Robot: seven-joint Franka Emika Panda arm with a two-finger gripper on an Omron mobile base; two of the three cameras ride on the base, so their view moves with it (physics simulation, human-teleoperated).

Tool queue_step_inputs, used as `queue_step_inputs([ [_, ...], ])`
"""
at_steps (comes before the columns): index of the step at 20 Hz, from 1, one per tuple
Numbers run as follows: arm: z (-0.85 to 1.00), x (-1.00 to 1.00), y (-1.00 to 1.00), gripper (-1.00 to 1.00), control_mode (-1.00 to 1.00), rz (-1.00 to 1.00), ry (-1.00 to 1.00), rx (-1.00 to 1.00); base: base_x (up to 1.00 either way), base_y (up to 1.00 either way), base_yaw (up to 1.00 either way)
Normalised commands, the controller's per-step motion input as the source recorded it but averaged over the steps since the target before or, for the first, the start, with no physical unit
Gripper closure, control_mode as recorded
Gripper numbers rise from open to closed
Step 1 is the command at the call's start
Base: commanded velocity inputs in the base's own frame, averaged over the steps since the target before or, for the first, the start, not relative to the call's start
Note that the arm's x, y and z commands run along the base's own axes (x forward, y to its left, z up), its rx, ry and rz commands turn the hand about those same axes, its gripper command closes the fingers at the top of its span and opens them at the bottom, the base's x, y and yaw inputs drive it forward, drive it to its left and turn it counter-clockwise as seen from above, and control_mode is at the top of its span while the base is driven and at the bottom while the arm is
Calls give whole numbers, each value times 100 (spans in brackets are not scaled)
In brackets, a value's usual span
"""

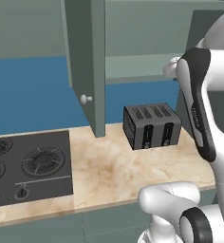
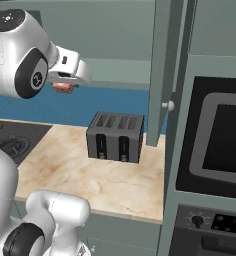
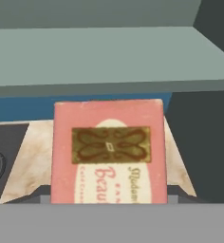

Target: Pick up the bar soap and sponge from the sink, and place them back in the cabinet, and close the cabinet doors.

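Bench (image 1: 109,166): beige marbled stone top, running left to right, pale grey-green fronts below. Wall (image 1: 28,90): blue band behind the bench, grey-green above. Cooktop (image 1: 28,166): black, set into the bench at its left end, round burners and small knobs. Toaster (image 2: 115,136): dark grey, four slots, standing on the bench near the wall. Oven (image 2: 217,140): built-in, black glass door in a tall grey-green column at the right end; control panel with a dial (image 2: 196,219) below. Lighting: even, soft.

My arm: glossy white rounded plastic shell segments (image 2: 10,47), dark charcoal joint bands (image 1: 199,104), a round black joint cap (image 2: 32,77) bearing small pale markings.
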Motion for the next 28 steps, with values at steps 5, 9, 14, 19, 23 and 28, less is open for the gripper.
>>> queue_step_inputs([
  [5,0,43,1,100,-100,0,0,0,0,0,0],
  [9,0,41,0,100,-100,0,0,0,0,0,0],
  [14,0,44,0,100,-100,0,0,0,0,0,0],
  [19,0,21,0,100,-100,0,-1,0,0,0,0],
  [23,0,20,0,100,-100,0,-4,0,0,0,0],
  [28,-9,23,0,100,-100,0,-6,0,0,0,0],
])
